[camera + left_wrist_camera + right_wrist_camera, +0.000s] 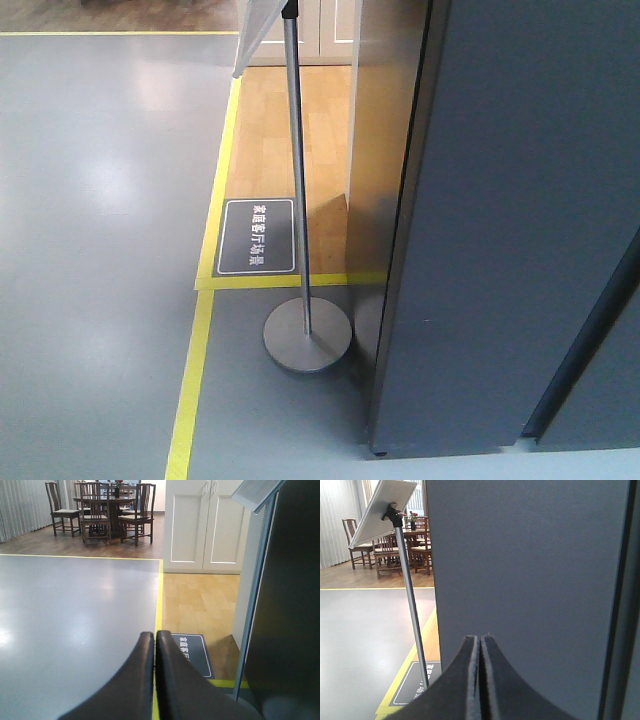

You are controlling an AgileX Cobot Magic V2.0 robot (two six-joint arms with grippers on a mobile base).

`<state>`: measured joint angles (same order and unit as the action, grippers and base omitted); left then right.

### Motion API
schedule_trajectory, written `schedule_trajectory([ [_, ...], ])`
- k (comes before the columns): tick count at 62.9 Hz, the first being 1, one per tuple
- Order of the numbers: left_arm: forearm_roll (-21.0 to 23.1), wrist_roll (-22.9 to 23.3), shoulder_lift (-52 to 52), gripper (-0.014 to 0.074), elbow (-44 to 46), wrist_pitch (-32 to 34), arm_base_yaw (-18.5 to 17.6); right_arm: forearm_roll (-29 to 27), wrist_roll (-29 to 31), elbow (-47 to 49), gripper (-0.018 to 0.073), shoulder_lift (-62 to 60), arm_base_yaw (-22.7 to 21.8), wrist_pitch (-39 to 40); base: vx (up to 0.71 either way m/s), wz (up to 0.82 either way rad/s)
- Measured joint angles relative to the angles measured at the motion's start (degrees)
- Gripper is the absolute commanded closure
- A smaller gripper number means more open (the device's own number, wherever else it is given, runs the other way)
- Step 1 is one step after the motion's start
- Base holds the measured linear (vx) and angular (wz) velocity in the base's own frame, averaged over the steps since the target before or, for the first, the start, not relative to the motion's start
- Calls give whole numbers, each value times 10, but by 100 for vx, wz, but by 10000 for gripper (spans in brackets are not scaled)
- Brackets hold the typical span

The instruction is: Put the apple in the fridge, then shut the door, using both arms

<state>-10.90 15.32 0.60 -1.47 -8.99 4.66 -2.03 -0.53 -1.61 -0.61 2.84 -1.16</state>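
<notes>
Looking down from the front-facing view, the fridge [480, 230] fills the right side as a tall dark grey body, its outside panels shut flush, with a thin dark gap running down near the right edge. Just left of it stands a sign stand [300, 200], its metal pole rising from a round grey base on the grey floor [90, 250]. Yellow tape lines [195, 360] border a patch of wooden flooring, and a dark floor label [257, 236] with white characters lies there. The apple does not show in this view, nor in either wrist view.

From the left wrist view, the left hand [154, 645] has its two dark fingers pressed together, holding nothing, hovering over the grey floor. White cupboard doors [200, 525] stand ahead, with dining chairs [100, 510] around a table further back.

From the right wrist view, the right hand [480, 645] is likewise closed tight with nothing between its fingers, close in front of the fridge's grey outer face. The sign stand tilts its white board at upper left.
</notes>
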Motion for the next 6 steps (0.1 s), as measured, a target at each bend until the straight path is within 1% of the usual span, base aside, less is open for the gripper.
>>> schedule_trajectory([
  [6, 0, 0, 0, 604, 0, 0, 0, 0, 0, 0, 563, 0, 0, 0, 0, 0],
])
